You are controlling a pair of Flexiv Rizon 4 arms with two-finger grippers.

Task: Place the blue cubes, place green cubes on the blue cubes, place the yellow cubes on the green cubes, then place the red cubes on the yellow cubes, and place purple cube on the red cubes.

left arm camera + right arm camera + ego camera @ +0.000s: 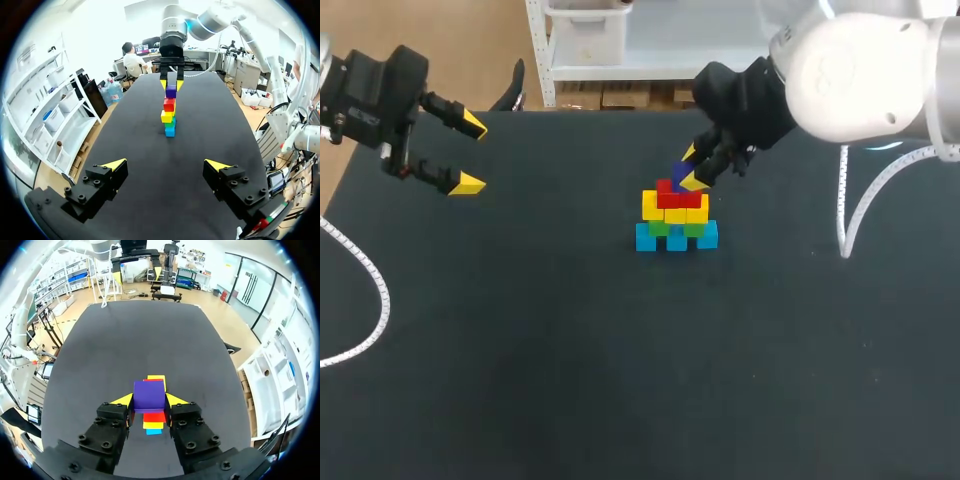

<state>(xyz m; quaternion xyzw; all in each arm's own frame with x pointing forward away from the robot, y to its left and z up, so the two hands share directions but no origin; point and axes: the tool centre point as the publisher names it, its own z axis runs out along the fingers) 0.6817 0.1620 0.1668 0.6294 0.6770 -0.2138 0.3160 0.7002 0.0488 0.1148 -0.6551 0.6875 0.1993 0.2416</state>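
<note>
A stepped stack stands mid-table: blue cubes (676, 239) at the base, green cubes (677, 228) on them, then yellow cubes (675, 208), then red cubes (678, 194). My right gripper (690, 168) is shut on the purple cube (149, 394), holding it right at the top of the red cubes (155, 417); whether it rests on them I cannot tell. The left wrist view shows the purple cube (171, 91) between the right gripper's yellow fingertips (163, 84), above the red cubes (169, 104). My left gripper (470, 153) hangs open and empty over the table's far left.
A white cable (365, 290) curls over the table's left edge, and another (855, 205) hangs at the right near my right arm. Dark tabletop (620, 370) stretches all around the stack.
</note>
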